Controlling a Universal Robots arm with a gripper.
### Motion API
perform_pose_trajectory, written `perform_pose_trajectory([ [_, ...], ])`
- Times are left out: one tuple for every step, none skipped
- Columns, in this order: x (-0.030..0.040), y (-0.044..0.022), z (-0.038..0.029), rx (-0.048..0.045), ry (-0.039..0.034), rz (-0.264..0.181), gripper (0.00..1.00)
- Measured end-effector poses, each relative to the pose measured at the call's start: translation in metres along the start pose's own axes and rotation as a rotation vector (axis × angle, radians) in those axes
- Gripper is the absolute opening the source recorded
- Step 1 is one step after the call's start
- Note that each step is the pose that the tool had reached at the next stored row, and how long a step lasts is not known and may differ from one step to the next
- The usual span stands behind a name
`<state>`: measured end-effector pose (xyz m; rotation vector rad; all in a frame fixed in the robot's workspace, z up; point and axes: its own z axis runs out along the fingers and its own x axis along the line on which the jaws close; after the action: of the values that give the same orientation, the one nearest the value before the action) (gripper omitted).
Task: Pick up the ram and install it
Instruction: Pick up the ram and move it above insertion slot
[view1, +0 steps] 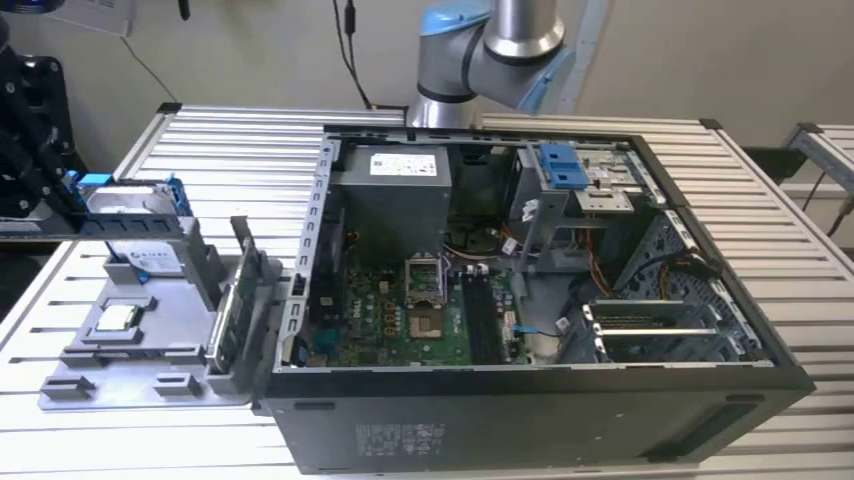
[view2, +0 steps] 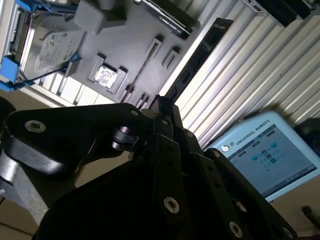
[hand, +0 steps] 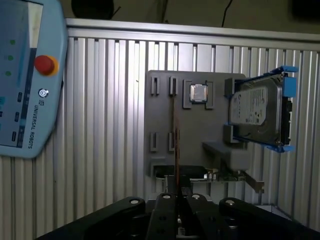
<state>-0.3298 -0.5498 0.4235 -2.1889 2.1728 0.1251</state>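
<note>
I found the gripper (hand: 178, 194) closed on the ram (hand: 175, 140). In the first wrist view the stick ran edge-on as a thin line straight out from between the fingertips. In the second wrist view its dark flat face (view2: 200, 55) reached away from the same point. The jaws therefore stood almost together, with only the stick's thickness between them. The ram hung well above the tray (hand: 160, 120) and the slatted table (hand: 100, 100), touching neither. It was also well apart from the case (view1: 534, 385), which sat at the centre and right of the exterior view, where the arm (view1: 494, 45) left the frame at top centre. I judged the ram light and stiff along its length, but thin enough to crack if levered or twisted. I also judged it vulnerable at its chips and contact edge. The hold belongs on the two flat faces, clear of the contacts. Gripped partway along as it was, the stick looked apt to pivot between the pads if it met any side load. As for print, the pendant (hand: 25, 75) carried lettering beside a red stop button (hand: 45, 64) and a lit screen. The drive (hand: 257, 112) in its blue frame bore a white printed label. The power supply (view1: 400, 165) bore another, and fine print sat on the case's near wall at the exterior view's bottom. I transcribed none of it.
</note>
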Motion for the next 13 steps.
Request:
perform_pose_trajectory([
  [0.0000, -0.0021, -0.0001, -0.0001, 0.0001, 0.000, 0.14],
  [0.0000, -0.0045, -0.0001, -0.0002, 0.0002, 0.000, 0.14],
  [0.0000, -0.0071, -0.0002, -0.0003, 0.0001, 0.000, 0.14],
  [0.0001, -0.0090, -0.0002, -0.0003, 0.0000, 0.000, 0.14],
  [0.0001, -0.0105, -0.0002, -0.0002, 0.0000, 0.000, 0.14],
  [0.0001, -0.0120, -0.0003, -0.0003, 0.0001, 0.000, 0.14],
  [0.0001, -0.0139, -0.0003, -0.0003, 0.0001, 0.000, 0.14],
  [0.0001, -0.0152, -0.0003, -0.0003, 0.0000, 0.000, 0.14],
  [0.0001, -0.0165, -0.0003, -0.0002, 0.0000, 0.000, 0.14],
  [0.0001, -0.0180, -0.0004, -0.0003, 0.0001, 0.000, 0.14],
  [0.0001, -0.0198, -0.0004, -0.0003, 0.0000, 0.000, 0.14],
  [0.0001, -0.0211, -0.0004, -0.0003, 0.0001, 0.000, 0.14],
  [0.0001, -0.0222, -0.0004, -0.0003, 0.0001, 0.000, 0.14],
])
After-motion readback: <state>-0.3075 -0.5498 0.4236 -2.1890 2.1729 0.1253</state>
